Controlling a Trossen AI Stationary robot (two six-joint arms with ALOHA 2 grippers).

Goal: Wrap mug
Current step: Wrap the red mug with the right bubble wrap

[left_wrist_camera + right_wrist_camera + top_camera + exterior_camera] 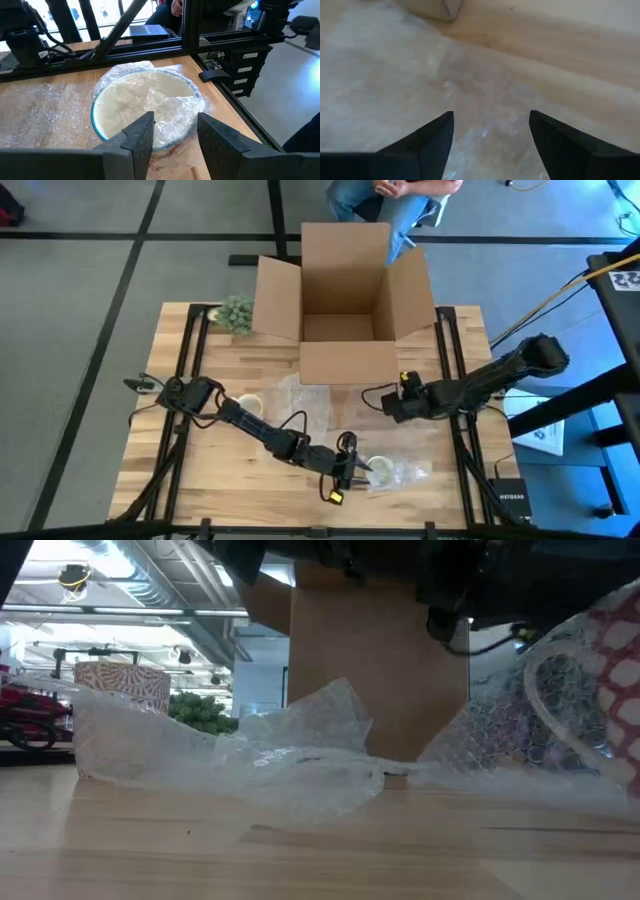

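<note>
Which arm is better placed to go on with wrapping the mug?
The left. Its open hand is right at the mug in bubble wrap. The right hand is farther away.

Right gripper (491, 131): two dark fingers (427, 142) spread apart above clear bubble wrap sheet (395, 75) on light wooden table (545, 45); tan cardboard corner (432, 7) beyond.

Overhead and table-level views share the cardboard box (346, 290); wrist cameras look close.

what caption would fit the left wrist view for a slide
Left gripper, fingers open, poised over a mug lying in bubble wrap near the table edge.
</note>
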